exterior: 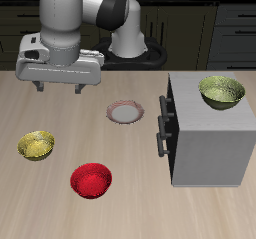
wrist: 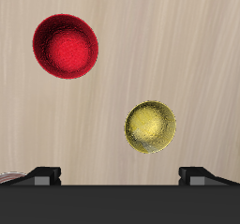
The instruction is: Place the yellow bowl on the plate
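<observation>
The yellow bowl [exterior: 36, 144] is small, shiny and golden-yellow, and sits upright on the wooden table toward its left side. It also shows in the wrist view [wrist: 150, 126]. The plate [exterior: 125, 112], pale with a reddish-brown rim, lies flat near the table's middle, beside the grey cabinet. My gripper [exterior: 61, 86] hangs open and empty above the table, farther back than the yellow bowl and apart from it. In the wrist view the gripper [wrist: 120, 173] shows both fingertips [wrist: 42, 173] spread wide with nothing between them.
A red bowl [exterior: 90, 179] sits near the front edge, between the yellow bowl and the cabinet; it also shows in the wrist view [wrist: 66, 47]. A grey cabinet [exterior: 205, 143] with dark handles stands beside the plate. A larger olive bowl [exterior: 222, 91] rests on its top.
</observation>
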You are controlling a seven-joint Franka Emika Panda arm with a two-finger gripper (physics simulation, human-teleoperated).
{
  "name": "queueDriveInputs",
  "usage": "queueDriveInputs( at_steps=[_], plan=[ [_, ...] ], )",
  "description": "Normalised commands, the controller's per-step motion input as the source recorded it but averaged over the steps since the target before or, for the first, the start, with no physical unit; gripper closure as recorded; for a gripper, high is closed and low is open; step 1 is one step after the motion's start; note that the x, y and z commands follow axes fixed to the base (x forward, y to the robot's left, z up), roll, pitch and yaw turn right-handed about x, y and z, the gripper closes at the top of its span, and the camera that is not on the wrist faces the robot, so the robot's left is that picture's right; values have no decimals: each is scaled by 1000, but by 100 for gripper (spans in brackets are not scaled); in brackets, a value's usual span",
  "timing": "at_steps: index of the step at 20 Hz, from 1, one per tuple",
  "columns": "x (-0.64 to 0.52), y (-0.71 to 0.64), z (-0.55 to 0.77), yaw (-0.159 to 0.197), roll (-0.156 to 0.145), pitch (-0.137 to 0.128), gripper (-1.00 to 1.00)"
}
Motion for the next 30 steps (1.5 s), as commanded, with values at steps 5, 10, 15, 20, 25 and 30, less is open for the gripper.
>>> queueDriveInputs(
  at_steps=[5,10,15,20,25,30],
  plan=[
    [-80,-129,-170,-1,-4,-1,-100],
    [-37,-112,-193,2,-3,8,-100],
    [36,-77,-187,3,-5,12,-100],
    [14,1,-106,7,7,-9,-100],
    [-11,-42,-261,-7,-5,21,-100],
    [19,-43,-200,-5,-11,20,-100]
  ],
)
